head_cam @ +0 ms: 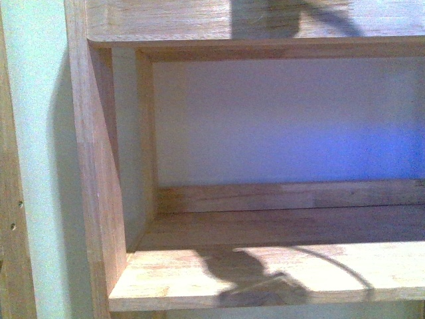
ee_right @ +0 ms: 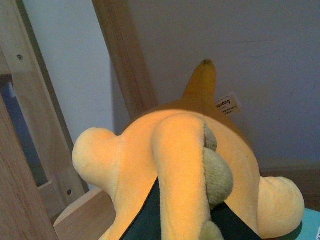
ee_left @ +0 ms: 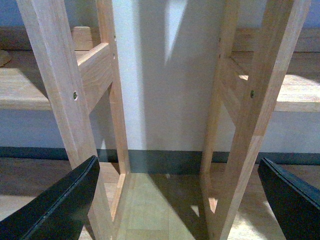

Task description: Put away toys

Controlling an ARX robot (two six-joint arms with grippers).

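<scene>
The yellow-orange plush toy (ee_right: 140, 155) fills the right wrist view, with a pointed tip, a white label and olive-green patches. My right gripper (ee_right: 182, 215) is shut on one of its soft limbs, and the dark fingers (ee_right: 142, 220) show on either side of it. My left gripper (ee_left: 177, 200) is open, its two black fingers (ee_left: 60, 205) spread wide with nothing between them, facing the legs of a wooden frame (ee_left: 65, 90). Neither gripper nor the toy appears in the front view, only their shadows on the shelf board (head_cam: 265, 272).
A wooden shelf unit (head_cam: 99, 166) with a white back panel fills the front view. Upright wooden posts (ee_right: 125, 55) stand close beside the held toy. Wooden legs and crossbars (ee_left: 250, 100) stand over a light wood floor before the left gripper. A teal surface (ee_right: 310, 225) shows at one corner.
</scene>
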